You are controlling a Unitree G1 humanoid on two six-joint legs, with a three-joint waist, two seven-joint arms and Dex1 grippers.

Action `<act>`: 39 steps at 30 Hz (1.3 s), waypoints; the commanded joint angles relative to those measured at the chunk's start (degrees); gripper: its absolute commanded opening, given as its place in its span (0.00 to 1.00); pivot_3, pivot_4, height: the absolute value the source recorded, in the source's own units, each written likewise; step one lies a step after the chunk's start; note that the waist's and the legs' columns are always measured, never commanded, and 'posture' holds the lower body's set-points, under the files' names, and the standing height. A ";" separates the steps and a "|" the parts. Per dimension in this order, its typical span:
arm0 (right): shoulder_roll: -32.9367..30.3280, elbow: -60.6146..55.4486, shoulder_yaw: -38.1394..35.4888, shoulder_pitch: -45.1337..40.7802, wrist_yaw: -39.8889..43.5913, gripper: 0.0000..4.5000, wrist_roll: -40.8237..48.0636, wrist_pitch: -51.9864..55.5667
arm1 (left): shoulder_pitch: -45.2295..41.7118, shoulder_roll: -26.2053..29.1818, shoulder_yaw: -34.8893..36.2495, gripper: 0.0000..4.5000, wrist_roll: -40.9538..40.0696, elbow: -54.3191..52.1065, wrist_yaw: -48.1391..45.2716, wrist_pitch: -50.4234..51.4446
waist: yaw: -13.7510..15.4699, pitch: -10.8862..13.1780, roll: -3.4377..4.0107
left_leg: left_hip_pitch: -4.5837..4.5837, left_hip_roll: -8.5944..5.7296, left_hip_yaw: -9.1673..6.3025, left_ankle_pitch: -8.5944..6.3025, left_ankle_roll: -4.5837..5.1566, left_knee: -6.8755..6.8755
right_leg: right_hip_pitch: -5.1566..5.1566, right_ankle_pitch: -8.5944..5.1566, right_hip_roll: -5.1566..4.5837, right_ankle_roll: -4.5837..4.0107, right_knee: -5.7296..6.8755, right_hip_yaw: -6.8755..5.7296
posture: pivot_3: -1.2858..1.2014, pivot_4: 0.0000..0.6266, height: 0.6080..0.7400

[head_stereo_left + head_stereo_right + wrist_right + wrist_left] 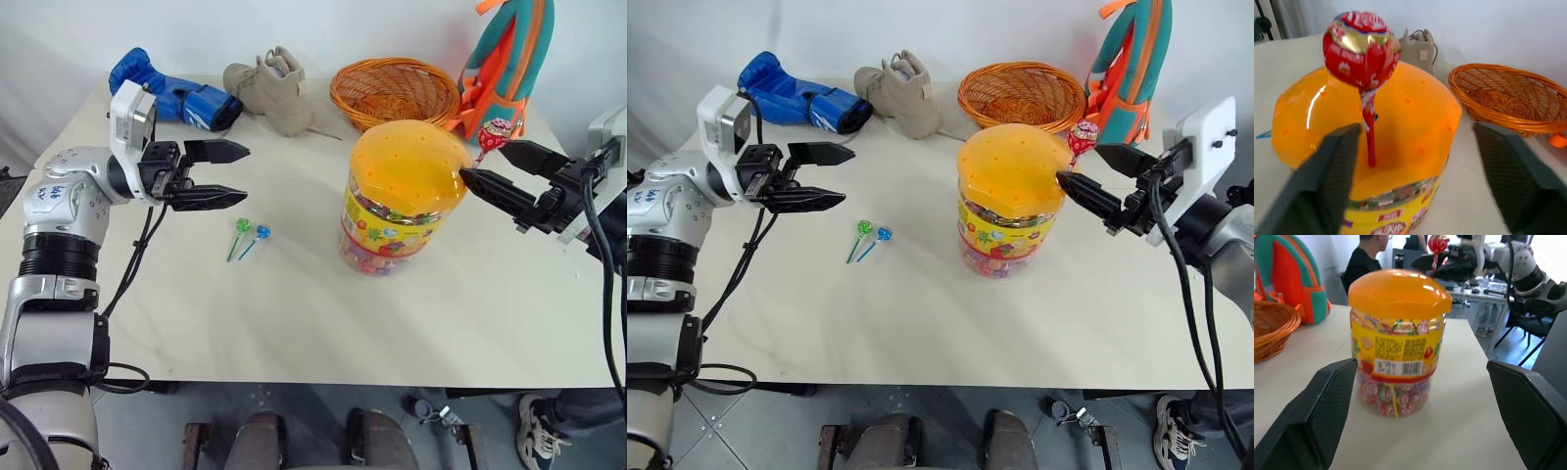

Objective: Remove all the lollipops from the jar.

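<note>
The jar (387, 230) stands mid-table, a clear tub of sweets under a domed orange lid (407, 162). A red lollipop (493, 137) stands upright with its stick in the lid's right edge. My right gripper (482, 161) reaches in from the right at lid height. It is open, one finger on either side of the red lollipop (1360, 49), whose stick is close to one finger. A green lollipop (241, 227) and a blue lollipop (262, 233) lie on the table left of the jar. Above the table's left part my left gripper (245, 173) is open and empty, pointing at the jar (1396, 342).
At the back of the table are a woven orange basket (395, 90), a beige boot (269, 88), a blue boxing glove (171, 93) and a teal-and-orange backpack (505, 59). A person (1364, 259) sits at desks beyond the table.
</note>
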 commanded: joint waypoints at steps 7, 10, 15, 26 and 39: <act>1.10 0.28 -1.73 -7.09 0.49 0.05 -0.30 0.97 | 0.55 0.34 0.32 1.00 -0.36 -2.16 -6.42 -1.27 | -0.06 0.00 0.00 | 0.00 0.01 0.00 0.00 0.00 0.00 | -0.01 0.00 0.00 0.00 0.01 -0.01 | 0.52 0.24 1.00; 0.63 -0.12 -2.63 -9.92 0.25 0.01 0.37 1.76 | 0.09 -0.90 0.57 1.00 -1.03 -2.35 -6.42 -1.81 | -0.04 0.00 0.00 | -0.01 0.00 0.00 0.00 0.00 0.01 | -0.01 0.00 0.00 0.00 0.02 0.00 | 0.52 0.24 1.00; -1.13 -1.14 -6.15 -11.35 -1.24 0.01 2.41 4.75 | 0.08 -1.50 0.55 1.00 -1.89 -2.94 -6.42 -1.84 | -0.04 0.00 0.00 | -0.06 0.01 -0.01 0.00 0.00 0.01 | -0.03 0.00 0.00 0.00 0.01 -0.02 | 0.52 0.24 1.00; -3.18 -6.83 -32.18 20.82 9.80 0.01 -3.10 14.31 | 0.24 -0.35 -3.34 1.00 -6.24 -5.94 -6.42 -4.13 | 0.30 0.00 0.00 | -0.09 0.00 -0.02 -0.02 0.03 0.03 | -0.02 0.01 0.00 0.01 0.00 -0.02 | 0.52 0.24 1.00; 3.73 -4.51 -16.02 28.61 11.66 0.01 -16.30 6.69 | -1.96 -5.06 -6.91 1.00 -6.58 -16.01 -6.42 -4.38 | 0.06 0.00 0.00 | 0.04 0.00 0.04 -0.02 0.03 0.03 | 0.01 0.01 0.01 0.02 0.05 0.12 | 0.52 0.24 1.00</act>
